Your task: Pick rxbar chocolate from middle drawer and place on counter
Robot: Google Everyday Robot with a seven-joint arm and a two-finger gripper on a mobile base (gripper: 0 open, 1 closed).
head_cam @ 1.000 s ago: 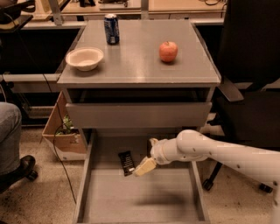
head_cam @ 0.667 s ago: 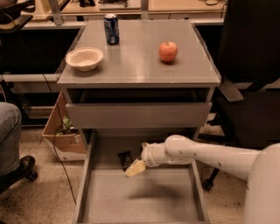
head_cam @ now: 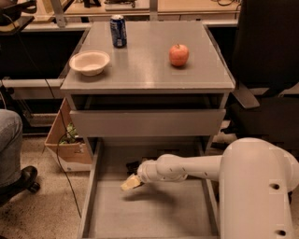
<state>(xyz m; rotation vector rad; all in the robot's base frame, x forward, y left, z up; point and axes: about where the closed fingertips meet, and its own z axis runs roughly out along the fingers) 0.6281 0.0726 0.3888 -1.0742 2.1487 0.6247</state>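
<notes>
Pale-tipped, the gripper (head_cam: 131, 183) hangs low inside the middle drawer (head_cam: 154, 214), left of centre and just above its flat grey floor. The thick white arm (head_cam: 187, 168) reaches it from the right. The gripper is fully open, and nothing can be seen in its hold. The rxbar chocolate (head_cam: 132, 165) lies on the drawer floor just behind the gripper, toward the back. It shows only as a small dark shape partly hidden by the arm, and whether the two touch cannot be told.

The drawer is pulled well out toward the camera, with its low thin side walls running down both sides. Above it sits a shorter drawer with a plain grey front panel (head_cam: 147, 122), pulled out only a little.

The counter (head_cam: 145, 77) tops the grey cabinet, smooth and slightly shiny. On it, a blue soda can (head_cam: 118, 31) stands upright near the back left. A pale bowl (head_cam: 89, 62) sits in front of the can near the left edge. A red apple (head_cam: 179, 54) rests right of centre, well apart from both.

An open cardboard box (head_cam: 65, 142) sits on the speckled floor to the left of the cabinet. Beside it a person's trousered knee (head_cam: 8, 140) and a dark chair wheel are in view. A black chair (head_cam: 266, 51) stands on the right. A tan wooden desk (head_cam: 187, 5) runs along the back of the room.
</notes>
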